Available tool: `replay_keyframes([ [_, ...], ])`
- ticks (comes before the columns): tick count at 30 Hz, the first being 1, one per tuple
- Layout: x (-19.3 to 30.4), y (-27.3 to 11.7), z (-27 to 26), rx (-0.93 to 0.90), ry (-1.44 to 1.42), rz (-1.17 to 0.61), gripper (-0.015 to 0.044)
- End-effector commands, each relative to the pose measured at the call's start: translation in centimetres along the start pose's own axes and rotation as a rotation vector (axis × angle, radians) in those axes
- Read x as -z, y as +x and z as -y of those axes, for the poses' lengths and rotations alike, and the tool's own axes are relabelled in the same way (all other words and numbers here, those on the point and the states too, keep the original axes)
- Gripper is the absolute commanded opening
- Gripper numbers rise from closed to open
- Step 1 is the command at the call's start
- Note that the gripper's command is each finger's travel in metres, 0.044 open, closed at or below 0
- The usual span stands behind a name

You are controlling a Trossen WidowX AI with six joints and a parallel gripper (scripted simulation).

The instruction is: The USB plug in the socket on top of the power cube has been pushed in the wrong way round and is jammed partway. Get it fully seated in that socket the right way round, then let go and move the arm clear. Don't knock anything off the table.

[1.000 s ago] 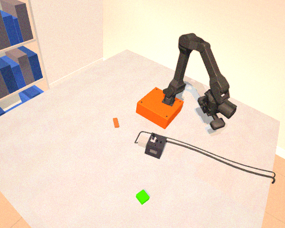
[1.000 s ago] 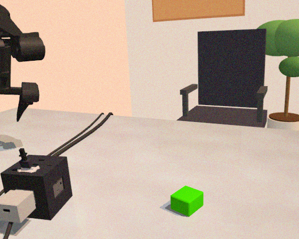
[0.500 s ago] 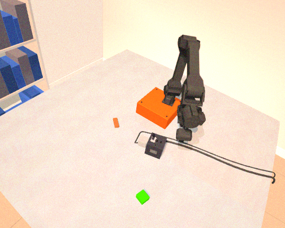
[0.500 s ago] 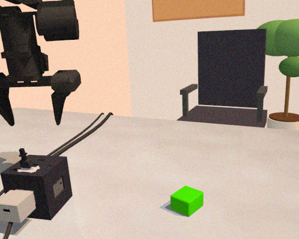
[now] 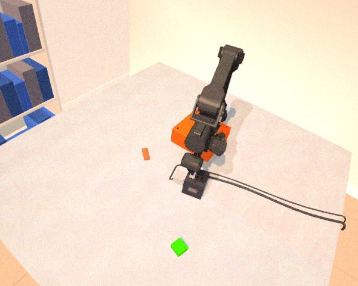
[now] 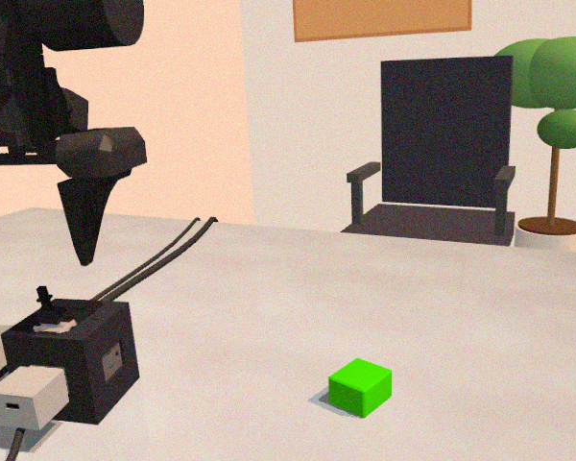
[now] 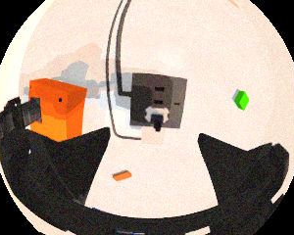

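Fingers [image 6: 35,248] wide apart, nothing between them, up above the power cube [image 5: 195,186] [image 6: 45,351] [image 7: 152,100]. USB plug [image 6: 43,296] [image 7: 157,121] stands upright on the cube's top, black, stubby, stepped like a peg; a pale, jagged-edged piece [image 6: 55,326] [image 7: 149,114] sits right beside it. Not gripped yet. Still to do, I'd say: grasp, pull out, turn round, reseat fully, let go, back off. Which way round it sits, can't tell from here. Cube is matte black, boxy, slots on top, grey panel on one side. Off-white block [image 5: 179,173] [image 6: 28,397] [image 7: 153,135] against another side, smooth, small dark slot. Dark rubbery-looking cables [image 5: 265,196] [image 6: 152,260] [image 7: 115,54] run off across the mottled pale counter [image 5: 95,199] [image 6: 452,322] [image 7: 186,166]. Further out: glossy green block [image 5: 179,246] [image 6: 360,387] [image 7: 241,100], flat orange bar [image 5: 145,154] [image 7: 122,175], big orange box [image 5: 181,135] [image 7: 59,110] with dark screw-like dots.
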State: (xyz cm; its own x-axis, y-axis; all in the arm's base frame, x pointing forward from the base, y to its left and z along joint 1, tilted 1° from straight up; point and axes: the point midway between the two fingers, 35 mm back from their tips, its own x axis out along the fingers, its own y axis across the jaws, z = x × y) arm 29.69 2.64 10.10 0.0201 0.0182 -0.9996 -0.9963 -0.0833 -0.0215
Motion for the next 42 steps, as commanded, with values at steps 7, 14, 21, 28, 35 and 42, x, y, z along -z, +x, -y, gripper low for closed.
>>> replay_keyframes([
  [7, 0.3, 0.4, 0.3, 0.008, 0.000, -0.007, 0.0440],
  [14, 0.3, 1.1, 0.3, 0.008, 0.000, -0.007, 0.0440],
  [21, 0.3, 1.8, 0.3, 0.008, 0.000, -0.007, 0.0440],
  [28, 0.4, 2.5, 0.3, 0.008, 0.000, -0.007, 0.0440],
  [35, 0.3, 2.5, 0.4, 0.011, 0.004, -0.003, 0.0414],
  [42, 0.3, 2.5, 0.4, 0.011, 0.004, -0.003, 0.0230],
])
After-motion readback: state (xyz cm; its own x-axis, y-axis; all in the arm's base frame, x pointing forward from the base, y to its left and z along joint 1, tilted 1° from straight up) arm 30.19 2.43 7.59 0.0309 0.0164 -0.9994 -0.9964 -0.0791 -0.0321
